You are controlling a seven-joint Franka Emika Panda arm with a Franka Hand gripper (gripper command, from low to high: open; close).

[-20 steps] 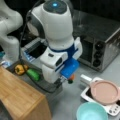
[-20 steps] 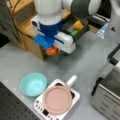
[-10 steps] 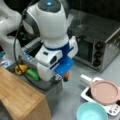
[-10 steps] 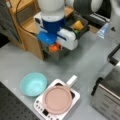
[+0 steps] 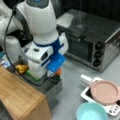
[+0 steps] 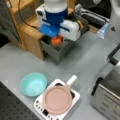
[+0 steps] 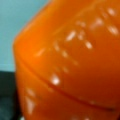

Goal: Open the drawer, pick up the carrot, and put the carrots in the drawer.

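Drawer (image 6: 58,51) pulled open. Gripper (image 6: 58,40) low over drawer's front edge, jaws clamped on carrot (image 6: 57,40), carrot (image 5: 58,72) above drawer (image 5: 50,86). Carrot (image 7: 72,62) filled wrist view.

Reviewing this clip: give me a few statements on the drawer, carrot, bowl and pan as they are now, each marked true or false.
1. The drawer is pulled open. True.
2. The carrot lies in the bowl. False: it is under the gripper, over the drawer; the bowl holds nothing.
3. The carrot fills the wrist view. True.
4. The pink pan sits on the toaster oven. False: it rests on the white cooktop.
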